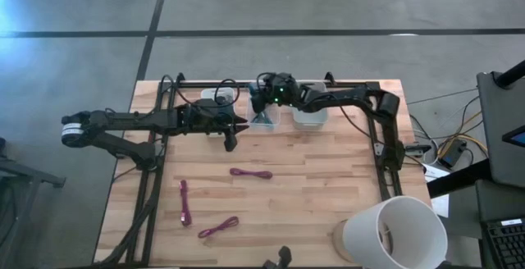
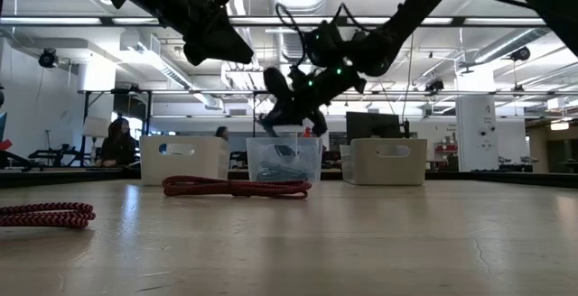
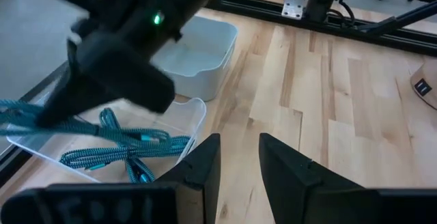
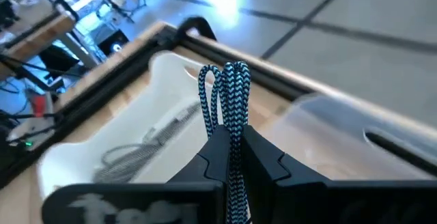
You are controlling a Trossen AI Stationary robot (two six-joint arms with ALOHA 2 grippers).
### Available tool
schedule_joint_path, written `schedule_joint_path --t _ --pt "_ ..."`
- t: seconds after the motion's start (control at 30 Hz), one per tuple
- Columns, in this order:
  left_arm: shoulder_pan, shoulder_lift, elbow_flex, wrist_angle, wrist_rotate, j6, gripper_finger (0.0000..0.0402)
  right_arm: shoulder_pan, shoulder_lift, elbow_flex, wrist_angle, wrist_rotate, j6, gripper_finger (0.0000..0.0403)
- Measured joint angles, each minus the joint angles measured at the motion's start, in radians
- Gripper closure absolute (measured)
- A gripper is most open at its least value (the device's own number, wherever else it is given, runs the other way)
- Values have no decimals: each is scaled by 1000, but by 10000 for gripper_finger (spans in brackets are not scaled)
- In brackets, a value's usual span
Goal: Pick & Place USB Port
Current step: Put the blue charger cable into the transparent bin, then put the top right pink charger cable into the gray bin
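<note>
My right gripper hangs over the bins at the table's far edge, shut on a teal braided cable. Below it stands a clear bin with more teal cables inside. My left gripper is open and empty, above bare table just near of the clear bin. Three purple cables lie flat on the table: one mid-table and two toward the near left. My right gripper pinches the teal cable's bundled strands between its two fingers. The folded loops stick out past the fingertips. The bundle is lifted above the bins. In the left wrist view, teal strands trail from the gripper toward the clear bin.
A white bin holding a grey cable stands left of the clear bin, and another white bin stands right of it. A large white cup sits at the near right corner. A black frame rail runs along the far edge.
</note>
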Motion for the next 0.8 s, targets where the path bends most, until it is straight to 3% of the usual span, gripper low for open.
schedule_joint_path --t 0.13,0.37,0.8 --pt "0 0 0 -2 0 1 298 -4 21 4 -14 -48 19 385" --pt "0 0 0 -4 0 2 298 -5 -56 11 -69 -63 -12 372" --pt "0 0 0 3 0 1 298 -10 -94 10 -152 47 -94 297"
